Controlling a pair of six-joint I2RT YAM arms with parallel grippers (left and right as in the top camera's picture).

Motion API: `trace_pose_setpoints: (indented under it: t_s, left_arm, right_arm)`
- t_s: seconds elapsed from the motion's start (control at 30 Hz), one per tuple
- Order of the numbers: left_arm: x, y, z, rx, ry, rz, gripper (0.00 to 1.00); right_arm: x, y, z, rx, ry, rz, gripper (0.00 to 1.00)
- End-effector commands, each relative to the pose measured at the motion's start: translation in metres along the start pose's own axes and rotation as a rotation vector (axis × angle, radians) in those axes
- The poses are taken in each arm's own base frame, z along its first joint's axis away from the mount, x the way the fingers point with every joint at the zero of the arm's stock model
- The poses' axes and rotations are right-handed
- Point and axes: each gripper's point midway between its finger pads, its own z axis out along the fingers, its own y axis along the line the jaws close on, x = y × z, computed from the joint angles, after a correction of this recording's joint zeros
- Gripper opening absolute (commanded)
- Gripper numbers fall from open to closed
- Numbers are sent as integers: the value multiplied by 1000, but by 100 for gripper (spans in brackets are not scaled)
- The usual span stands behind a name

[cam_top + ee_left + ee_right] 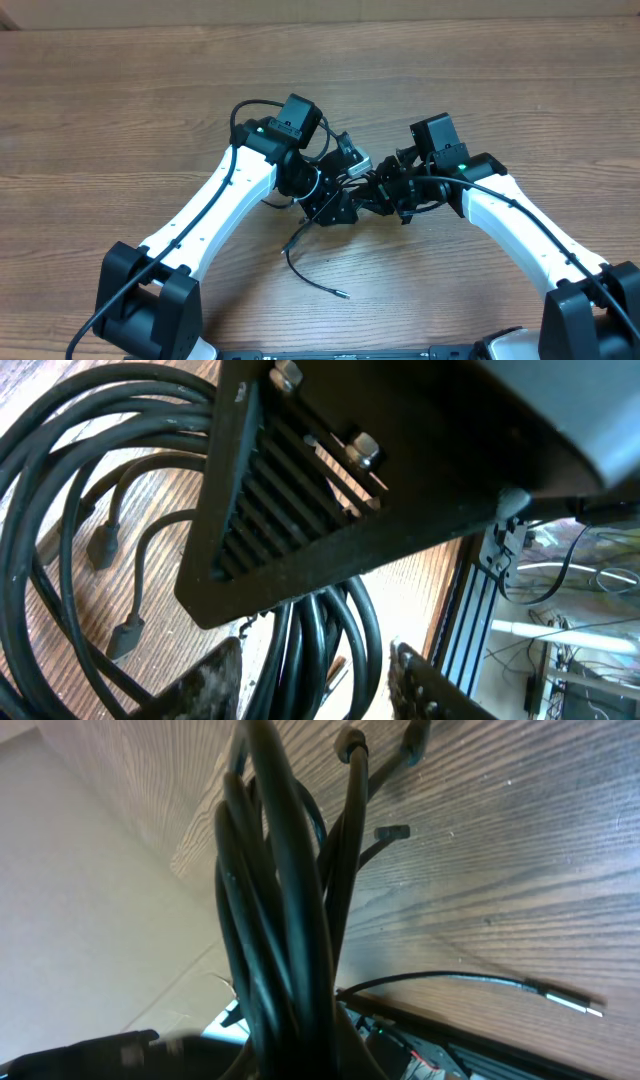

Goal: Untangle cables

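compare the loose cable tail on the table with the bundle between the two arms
The tail is one thin strand lying stretched out on the table, ending in a silver tip; the bundle is many loops packed together, far thicker overall. Both are black cord.

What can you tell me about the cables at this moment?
The cables are thin, black, rubbery-looking cords, looped into a tangled bundle that is held up above the wooden table between the two arms. The right pincer is shut on the bundle. Strands also pass between the fingers of the left pincer, but whether it grips them is unclear. Two small black plug ends lie on the wood, and one loose end with a silver tip trails off toward the robot.
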Motion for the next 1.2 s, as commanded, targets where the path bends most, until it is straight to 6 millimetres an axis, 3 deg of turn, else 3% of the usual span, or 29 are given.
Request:
trace_pose_setpoints:
  t_s: [0.0,0.17,0.3,0.4,0.43,0.53,0.83,1.0,1.17]
  left_arm:
    - [2,3,5,-25,20,5,8]
    - [9,10,6,-68,51,-27,4]
    - [9,15,5,-95,52,-49,4]
    - [9,19,4,-114,51,-81,6]
    - [9,19,4,-114,51,-83,8]
    - [9,19,4,-115,50,-97,22]
    - [8,20,4,-120,48,-98,46]
    - [9,36,2,-215,53,-167,50]
    - [7,39,1,-230,42,-190,53]
  right_arm:
    - [5,2,2,-11,28,32,4]
    - [-5,-1,2,5,-29,25,4]
    - [-39,-20,-4,118,-231,-69,13]
    - [-51,-42,-11,223,-317,-52,55]
    - [-52,-48,-12,247,-330,-42,74]
    - [-54,-54,-15,277,-344,-30,100]
    - [-65,-78,-28,396,-443,-3,100]
    - [-68,-91,-37,474,-476,-18,100]
    - [-77,-94,-44,520,-524,-75,100]
